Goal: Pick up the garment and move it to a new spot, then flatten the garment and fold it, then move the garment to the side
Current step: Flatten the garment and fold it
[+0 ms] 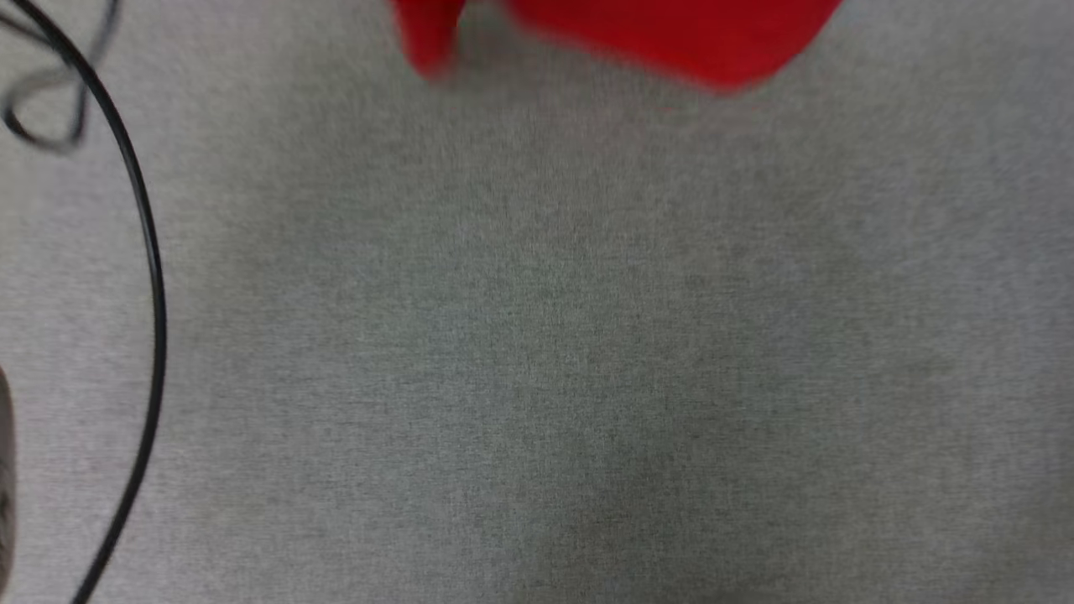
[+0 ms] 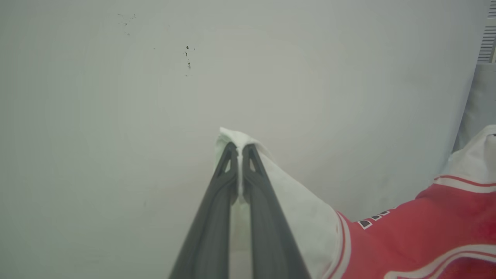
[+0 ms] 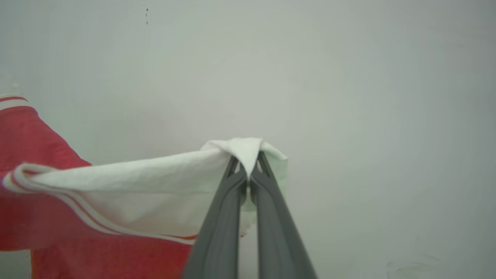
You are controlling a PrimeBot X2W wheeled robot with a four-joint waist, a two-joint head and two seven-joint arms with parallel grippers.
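Left gripper (image 2: 241, 149): fingers pressed together on a white sleeve (image 2: 294, 201) of the garment (image 2: 418, 228), in front of a pale wall (image 2: 116, 116).
Right gripper (image 3: 248, 162): pinched tight on the other sleeve.
Garment: hangs in the air between both grippers; its red lower part shows blurred at the top of the head view, above the grey surface (image 1: 537, 335).
Reason of hold: probably the two sleeve grips spread the garment wide, so it can land flat.
Cable (image 1: 151, 252): on the left, well apart.

Black cable (image 1: 158, 285) — grey surface (image 1: 587, 335), perhaps fabric
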